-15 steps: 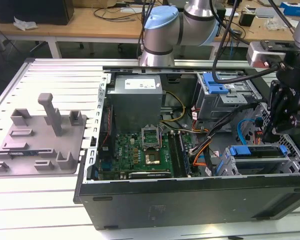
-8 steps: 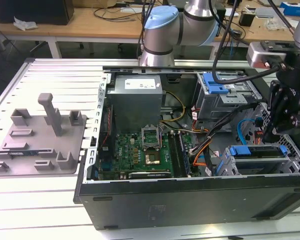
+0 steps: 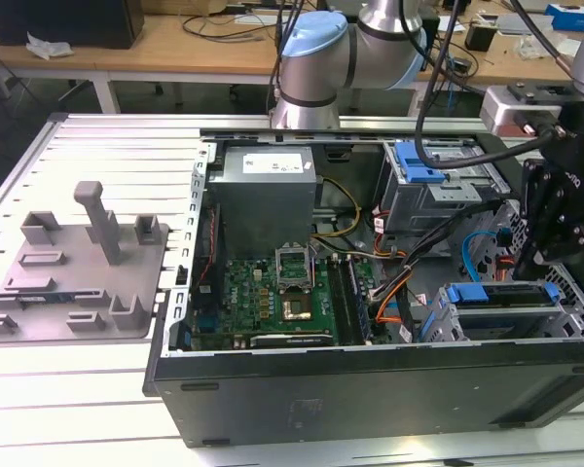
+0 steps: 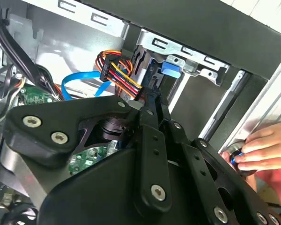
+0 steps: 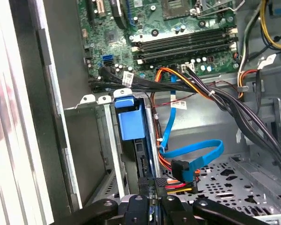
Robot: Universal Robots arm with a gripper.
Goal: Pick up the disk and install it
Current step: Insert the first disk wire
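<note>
The disk (image 3: 501, 295) lies in the drive cage (image 3: 569, 326) at the near corner of the open computer case, on the exterior view's right. Its blue carrier frame (image 5: 130, 117) faces the motherboard in the first wrist view, and the blue end (image 4: 170, 69) also shows in the second wrist view. My black gripper (image 3: 537, 277) reaches down to the cage. In both wrist views its tips (image 5: 152, 185) (image 4: 153, 96) are drawn together at the disk's near end. The carrier's edge is between them. The disk's metal body is mostly hidden by the cage.
Orange, black and blue cables (image 5: 192, 154) run close beside the cage. A grey power supply box (image 3: 268, 190) and the motherboard (image 3: 273, 292) take up the case's middle. Another bay with a blue latch (image 3: 423, 165) stands behind. A grey fixture plate (image 3: 78, 263) lies on the exterior view's left. A hand (image 4: 262, 147) rests outside the case.
</note>
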